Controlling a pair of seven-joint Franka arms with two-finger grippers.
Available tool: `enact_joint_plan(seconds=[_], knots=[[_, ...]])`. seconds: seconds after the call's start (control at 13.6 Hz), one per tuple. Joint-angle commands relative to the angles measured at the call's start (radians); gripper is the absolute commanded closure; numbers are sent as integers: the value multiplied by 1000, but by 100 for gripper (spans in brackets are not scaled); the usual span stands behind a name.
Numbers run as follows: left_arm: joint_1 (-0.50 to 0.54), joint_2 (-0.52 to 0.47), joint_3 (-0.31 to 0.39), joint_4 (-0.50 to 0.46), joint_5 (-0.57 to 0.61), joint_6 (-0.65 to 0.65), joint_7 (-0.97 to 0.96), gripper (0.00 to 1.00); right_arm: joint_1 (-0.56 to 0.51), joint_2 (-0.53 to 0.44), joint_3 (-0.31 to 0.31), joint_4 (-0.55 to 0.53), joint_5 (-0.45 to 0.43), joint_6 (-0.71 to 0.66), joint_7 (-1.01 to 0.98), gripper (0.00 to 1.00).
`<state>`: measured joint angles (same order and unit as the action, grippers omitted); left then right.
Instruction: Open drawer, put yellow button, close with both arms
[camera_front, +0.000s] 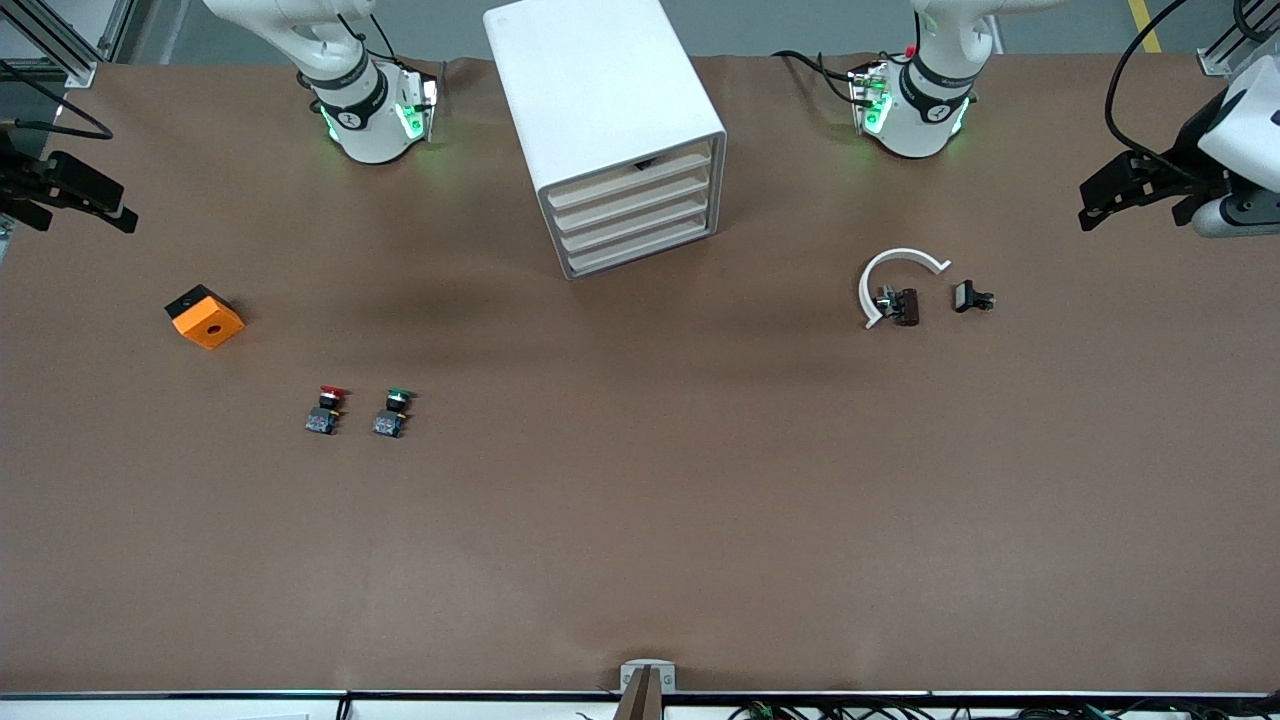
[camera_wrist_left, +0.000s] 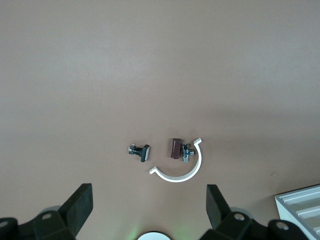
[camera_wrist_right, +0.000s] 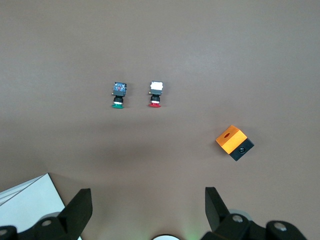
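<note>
Front view: white boxy plastic cabinet (camera_front: 600, 100) stands between the arms, its four cream-fronted tray drawers (camera_front: 635, 210) all shut. It is well apart from the left gripper (camera_front: 1135, 210) and right gripper (camera_front: 85, 205), which hang at the surface ends, likely parked clear.

Left wrist view: jaws wide, empty; cabinet corner just beside one finger.

Right wrist view: jaws wide, empty. Red-capped button (camera_wrist_right: 155, 94) and green-capped button (camera_wrist_right: 118, 95) ahead. No yellow-capped button seen in any view.

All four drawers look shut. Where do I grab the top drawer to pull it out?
Take the top drawer by its cream front strip, probably at the upper edge, where a dark gap shows. Come level from in front of the cabinet; its front is turned toward the left arm's end, so the open left gripper suits best.
</note>
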<state>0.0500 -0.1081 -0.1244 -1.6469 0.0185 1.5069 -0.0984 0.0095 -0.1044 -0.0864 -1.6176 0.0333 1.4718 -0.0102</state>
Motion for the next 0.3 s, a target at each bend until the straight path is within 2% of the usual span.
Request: enact_joint_plan(seconds=[0.0, 0.22], knots=[[-1, 18, 5, 35, -3, -7, 16, 0, -11, -23, 10, -13, 4, -11, -7, 0], [-2, 18, 5, 33, -5, -7, 16, 0, -6, -23, 11, -13, 0, -10, -17, 0]])
